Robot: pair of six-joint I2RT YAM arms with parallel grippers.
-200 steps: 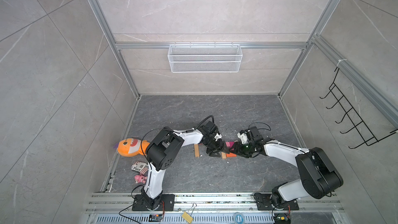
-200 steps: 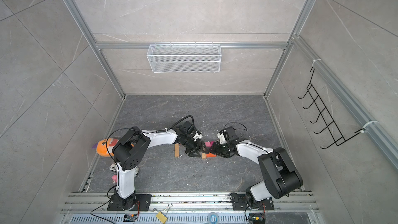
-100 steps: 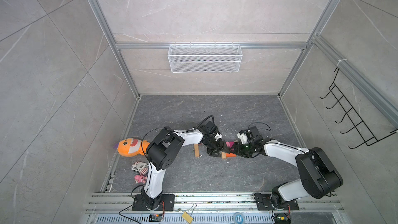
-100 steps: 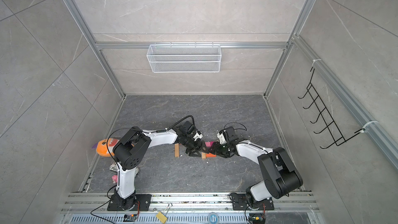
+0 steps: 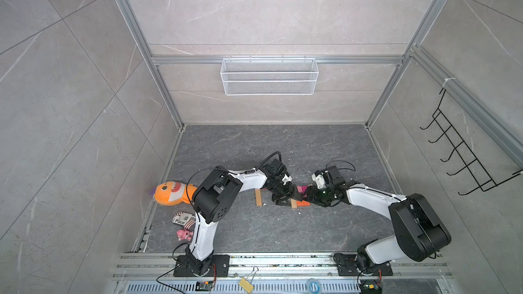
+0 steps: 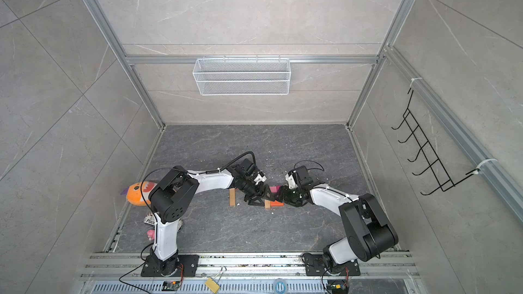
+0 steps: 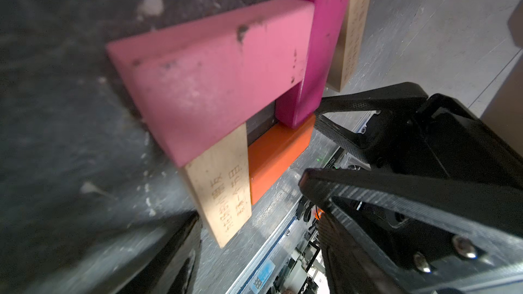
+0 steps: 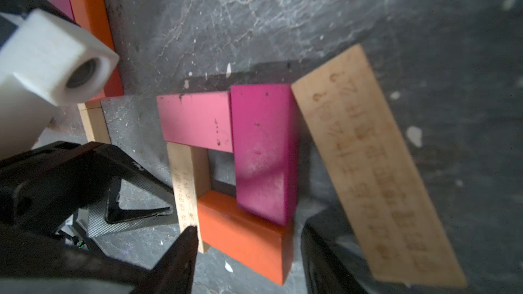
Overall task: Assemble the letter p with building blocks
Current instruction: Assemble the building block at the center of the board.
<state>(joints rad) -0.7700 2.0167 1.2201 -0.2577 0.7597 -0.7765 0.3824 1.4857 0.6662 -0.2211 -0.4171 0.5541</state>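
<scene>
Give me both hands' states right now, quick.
Left hand: open, fingers either side of the tan stem and orange block, no grip visible.
Right hand: open, straddling the orange block, no grip visible.

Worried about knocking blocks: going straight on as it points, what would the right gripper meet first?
Likely the orange rectangular block, lying flat between the right gripper's open jaws; vertical clearance is unclear.
</scene>
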